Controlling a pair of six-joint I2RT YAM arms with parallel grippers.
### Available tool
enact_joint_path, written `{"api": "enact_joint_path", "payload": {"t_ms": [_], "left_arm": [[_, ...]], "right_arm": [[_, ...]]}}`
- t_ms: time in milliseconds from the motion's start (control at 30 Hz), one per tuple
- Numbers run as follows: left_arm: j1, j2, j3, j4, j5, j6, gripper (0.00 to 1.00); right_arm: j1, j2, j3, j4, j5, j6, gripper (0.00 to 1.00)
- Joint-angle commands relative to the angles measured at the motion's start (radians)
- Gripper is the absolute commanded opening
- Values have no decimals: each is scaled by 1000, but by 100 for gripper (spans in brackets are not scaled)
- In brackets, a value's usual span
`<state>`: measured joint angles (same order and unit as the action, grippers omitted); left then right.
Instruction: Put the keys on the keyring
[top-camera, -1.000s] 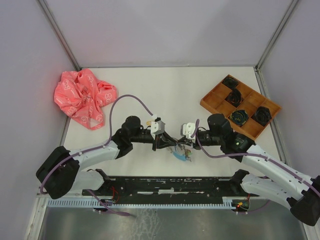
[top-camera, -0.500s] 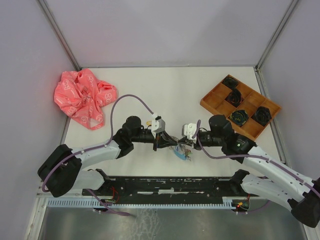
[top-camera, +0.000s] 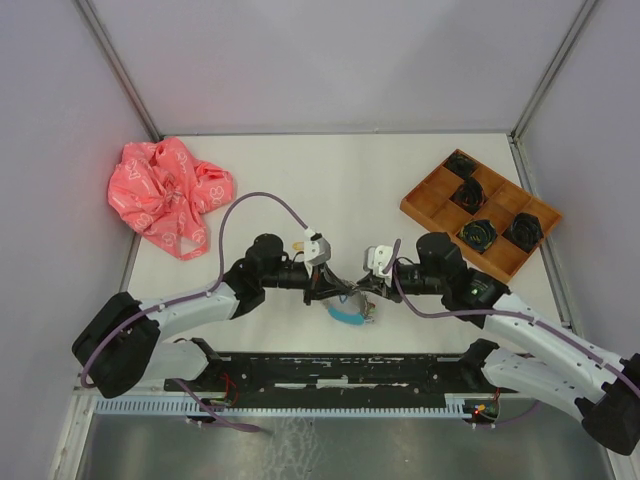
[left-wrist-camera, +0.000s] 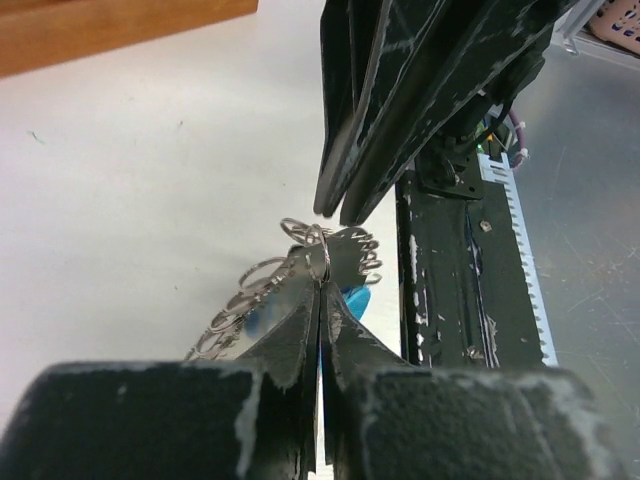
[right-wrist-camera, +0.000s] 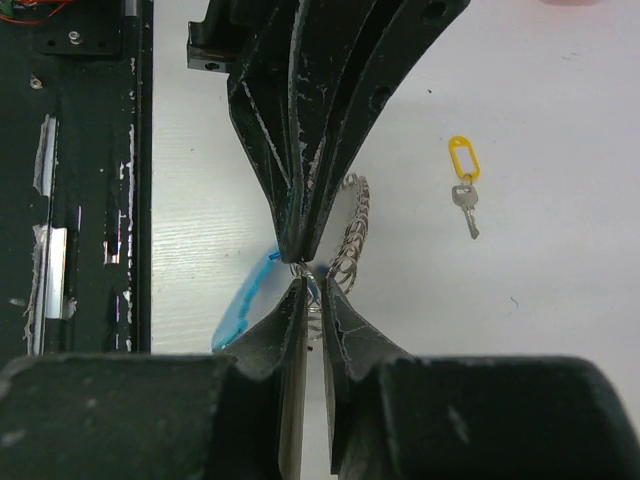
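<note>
Where the tips meet, left fingers (left-wrist-camera: 285, 335) clamped on keyring (left-wrist-camera: 318, 250), right fingers (right-wrist-camera: 345, 330) slightly open, blue clip (right-wrist-camera: 240, 310) half hidden.

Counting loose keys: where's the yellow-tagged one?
Right wrist view, right side: yellow-tagged key lies loose on the table, apart from the left hand and the keyring.

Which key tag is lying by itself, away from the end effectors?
The yellow tag, with its key, alone on the table; the blue tag is at the pinched rings.
</note>
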<state>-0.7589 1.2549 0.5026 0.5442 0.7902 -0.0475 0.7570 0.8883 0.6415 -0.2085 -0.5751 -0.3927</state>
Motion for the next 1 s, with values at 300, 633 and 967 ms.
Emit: {"api": "enact_joint_path", "payload": {"t_ms": [300, 633, 967], "left_arm": [[5, 13, 52, -90, 6, 26, 3], [2, 0, 44, -175, -66, 15, 3], [-111, -61, -43, -295, -303, -112, 36]], "right_arm": [[-2, 84, 113, -91, 20, -57, 30], [-2, 139, 61, -19, -4, -63, 46], [14, 138, -35, 46, 123, 373, 50]]}}
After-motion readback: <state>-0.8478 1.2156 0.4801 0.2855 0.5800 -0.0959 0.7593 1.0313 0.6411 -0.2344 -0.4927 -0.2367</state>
